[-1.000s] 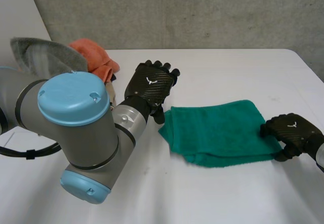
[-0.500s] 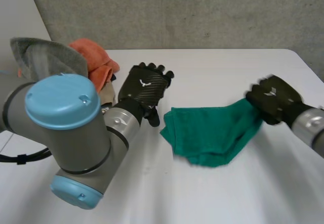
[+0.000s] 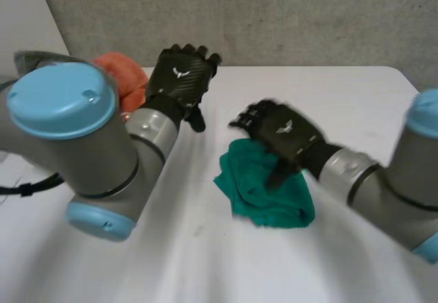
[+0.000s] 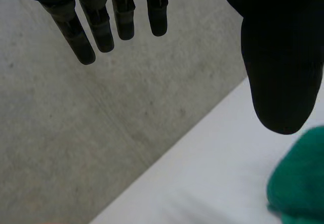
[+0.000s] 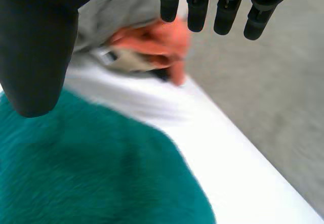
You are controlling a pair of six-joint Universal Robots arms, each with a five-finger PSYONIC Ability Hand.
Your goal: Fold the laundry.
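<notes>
while the green towel (image 3: 274, 197) lies bunched on the bench (image 3: 356, 91), the right robot hand (image 3: 284, 135) is held over it, grasping nothing; the left robot hand (image 3: 179, 77), likewise released, is raised at the towel's ten o'clock.

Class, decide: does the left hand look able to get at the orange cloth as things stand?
Probably yes: the left hand is open, empty and raised beside the orange cloth, with nothing between them. The right hand is away over the green towel.

Soft, bright, even light, seemingly from overhead, washes the white table (image 3: 205, 262).
</notes>
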